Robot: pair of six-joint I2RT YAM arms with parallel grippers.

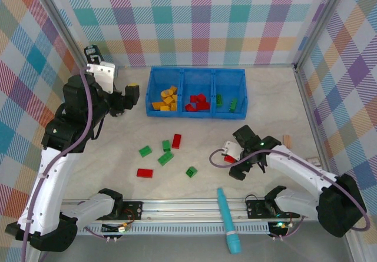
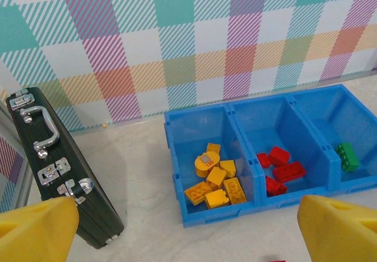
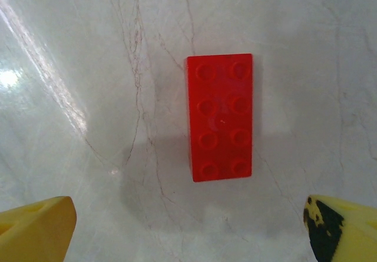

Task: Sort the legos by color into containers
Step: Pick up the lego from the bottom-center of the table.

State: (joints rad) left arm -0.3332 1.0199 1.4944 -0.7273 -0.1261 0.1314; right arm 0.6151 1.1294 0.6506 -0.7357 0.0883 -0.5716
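The long blue tray [image 1: 196,70] stands at the back, its front wall [image 2: 235,212] close in the left wrist view. Several orange-yellow bricks [image 2: 217,182] lie in its left compartment, red ones [image 2: 278,168] in the middle, green ones [image 1: 227,102] on the right. Loose green bricks [image 1: 165,158] and red bricks [image 1: 144,172] lie mid-table. My left gripper [image 1: 131,94] hovers open and empty left of the tray. My right gripper [image 1: 235,156] is open just above a flat red brick [image 3: 220,116], yellow fingertips [image 3: 35,229] wide apart on either side of it.
A black latched case [image 2: 56,168] leans at the tray's left. A long teal pen-like tool [image 1: 227,218] lies by the front rail. Small wooden pieces [image 1: 288,139] sit near the right wall. Plaid walls enclose the table.
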